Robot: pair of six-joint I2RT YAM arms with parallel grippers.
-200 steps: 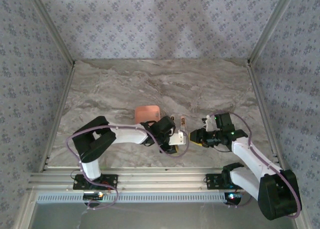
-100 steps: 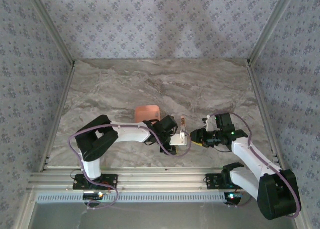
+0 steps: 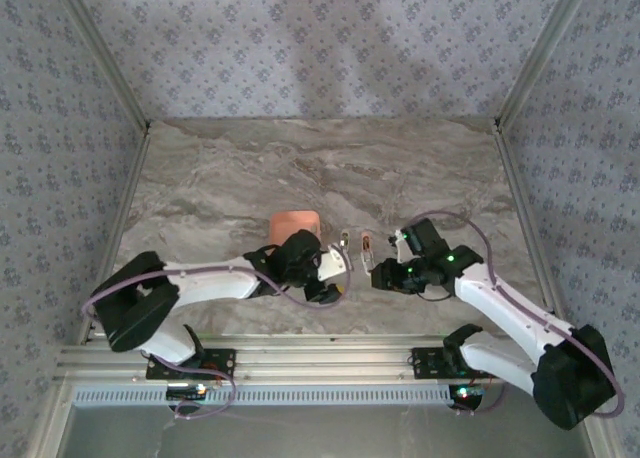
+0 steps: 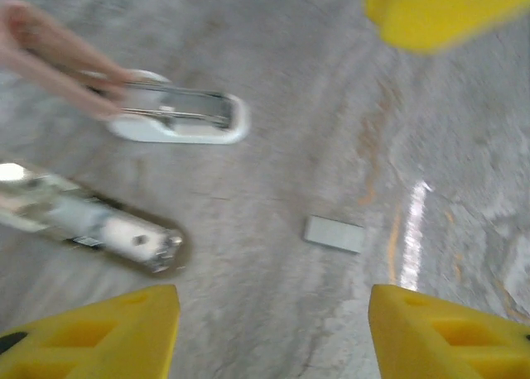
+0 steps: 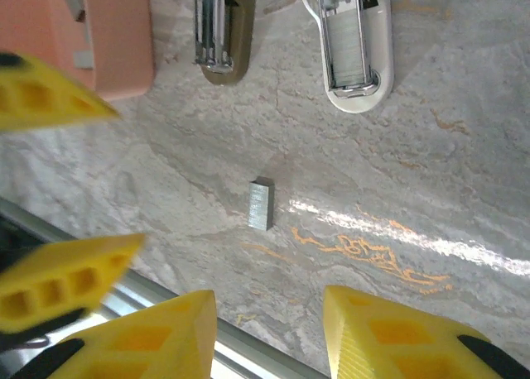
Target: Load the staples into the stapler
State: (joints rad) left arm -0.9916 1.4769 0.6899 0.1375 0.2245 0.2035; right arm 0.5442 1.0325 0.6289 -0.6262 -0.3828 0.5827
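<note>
Staples (image 5: 260, 204) near stapler (image 5: 352, 40), tray (image 5: 120, 31) alongside

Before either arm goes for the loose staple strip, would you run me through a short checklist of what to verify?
1. The stapler is opened, base flat on the table, cover swung up: ok.
2. The staple strip lies loose on the table, free of both grippers: ok.
3. The left gripper is open and empty: ok.
4. The right gripper is open and empty: ok.
5. Room between the two grippers above the strip: not ok, they look crowded over the same spot.
6. The stapler's channel is free of staples: cannot tell.
</note>
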